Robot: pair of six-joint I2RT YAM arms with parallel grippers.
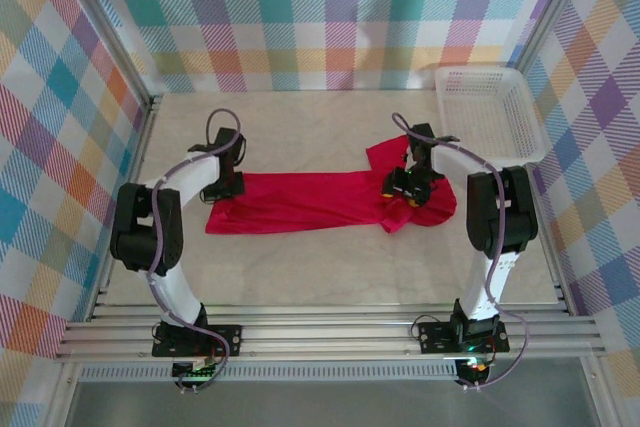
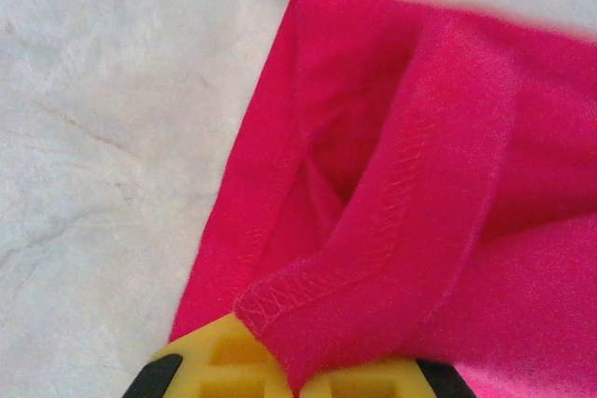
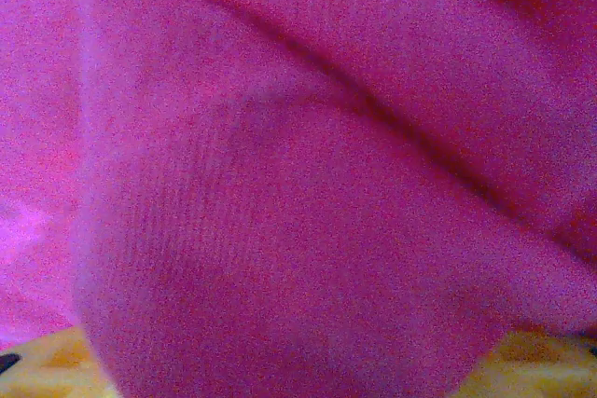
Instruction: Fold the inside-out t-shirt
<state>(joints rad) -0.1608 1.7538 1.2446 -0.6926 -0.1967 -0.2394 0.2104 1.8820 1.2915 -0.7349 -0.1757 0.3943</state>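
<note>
The inside-out t-shirt [image 1: 310,202] is bright red and lies stretched left to right across the middle of the table, bunched at its right end. My left gripper [image 1: 226,190] sits at the shirt's left end. In the left wrist view it [image 2: 298,375] is shut on a stitched hem fold of the t-shirt [image 2: 420,184], pinched between its yellow fingers [image 2: 210,361]. My right gripper [image 1: 405,187] is down on the bunched right end. In the right wrist view its yellow fingers [image 3: 47,365] stand wide apart, with t-shirt fabric [image 3: 298,184] bulging between them.
A white plastic mesh basket [image 1: 490,107] stands at the back right corner. Plaid walls close in the pale tabletop [image 1: 320,267] on the left, back and right. An aluminium rail [image 1: 320,332] runs along the near edge by the arm bases.
</note>
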